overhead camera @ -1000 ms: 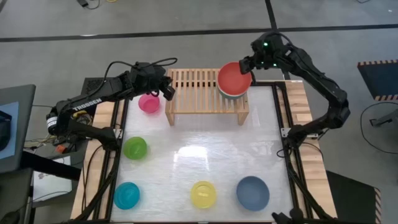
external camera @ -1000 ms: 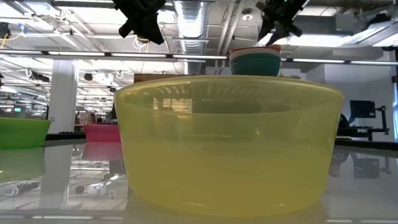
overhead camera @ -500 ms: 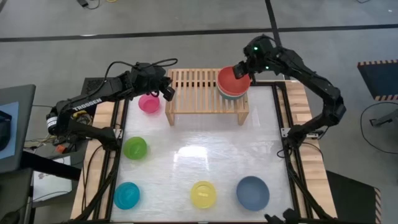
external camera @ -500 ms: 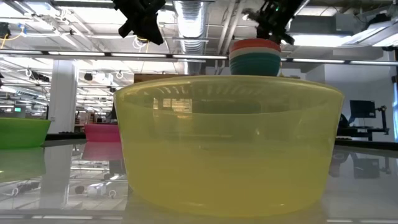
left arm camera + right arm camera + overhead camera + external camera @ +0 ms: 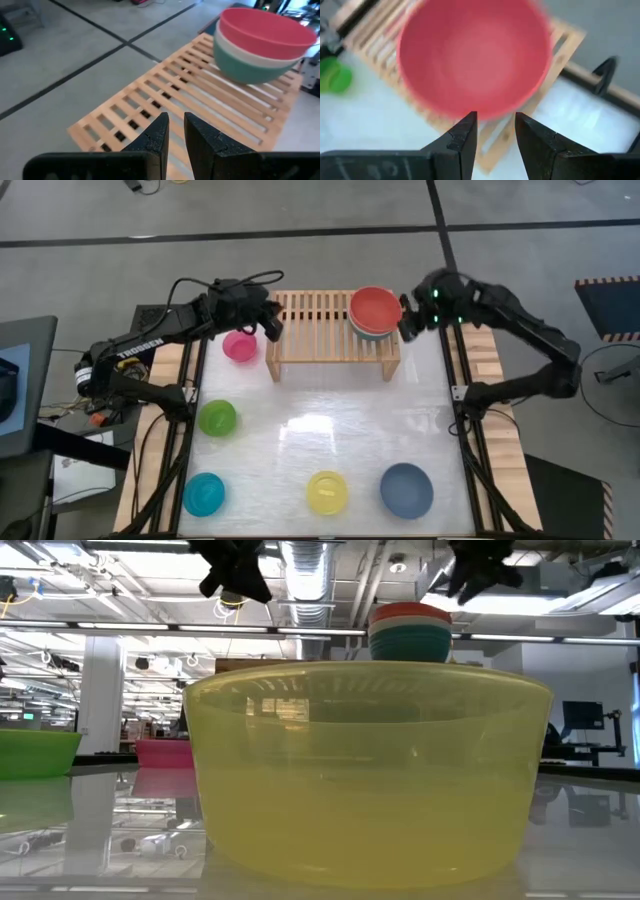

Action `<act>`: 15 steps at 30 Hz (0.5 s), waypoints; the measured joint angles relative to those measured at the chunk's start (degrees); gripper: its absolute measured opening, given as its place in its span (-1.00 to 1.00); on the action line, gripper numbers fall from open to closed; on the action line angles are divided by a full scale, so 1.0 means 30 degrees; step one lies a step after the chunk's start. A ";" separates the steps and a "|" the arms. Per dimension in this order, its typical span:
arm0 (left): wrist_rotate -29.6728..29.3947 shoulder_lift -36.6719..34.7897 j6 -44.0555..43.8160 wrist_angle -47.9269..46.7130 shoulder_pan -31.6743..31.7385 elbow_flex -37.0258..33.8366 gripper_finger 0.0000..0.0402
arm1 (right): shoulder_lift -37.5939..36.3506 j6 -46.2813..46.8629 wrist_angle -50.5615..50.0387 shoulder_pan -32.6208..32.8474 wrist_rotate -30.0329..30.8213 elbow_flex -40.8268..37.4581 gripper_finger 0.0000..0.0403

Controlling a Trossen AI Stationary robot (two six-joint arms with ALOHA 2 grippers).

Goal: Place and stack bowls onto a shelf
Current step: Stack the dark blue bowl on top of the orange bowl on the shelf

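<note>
On the shelf [image 5: 330, 330], the red bowl [image 5: 375, 307] tops 3 stacked; both arms' jaws gape narrowly, empty.

A low light-wood slatted shelf [image 5: 310, 320] stands at the table's far edge, carrying a stack of round plastic bowls topped by a red bowl [image 5: 376, 307] at its right end. The right gripper [image 5: 408, 320] hangs just right of that stack; the left gripper [image 5: 268, 326] sits at the shelf's left end, beside a pink bowl [image 5: 240, 345]
</note>
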 joint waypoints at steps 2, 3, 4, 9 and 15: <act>0.0017 0.0000 -0.0004 0.0036 -0.0259 0.0004 -0.78 | -0.0819 0.0923 0.0158 0.1019 0.0000 -0.1368 -0.20; 0.0040 0.0000 -0.0041 0.0023 -0.0423 0.0004 -0.78 | -0.1212 0.1442 0.0301 0.1499 0.0000 -0.2020 -0.20; 0.0061 0.0000 -0.0147 0.0030 -0.0569 0.0004 -0.78 | -0.1617 0.1921 0.0503 0.1993 0.0000 -0.2676 -0.20; 0.0054 0.0000 -0.0500 0.0034 -0.1439 0.0004 -0.78 | -0.3070 0.4055 0.0701 0.4573 -0.0001 -0.5199 -0.20; 0.0170 0.0116 -0.1377 -0.0043 -0.2876 0.0004 -0.75 | -0.3750 0.6416 0.0482 0.8661 -0.0112 -0.7857 -0.20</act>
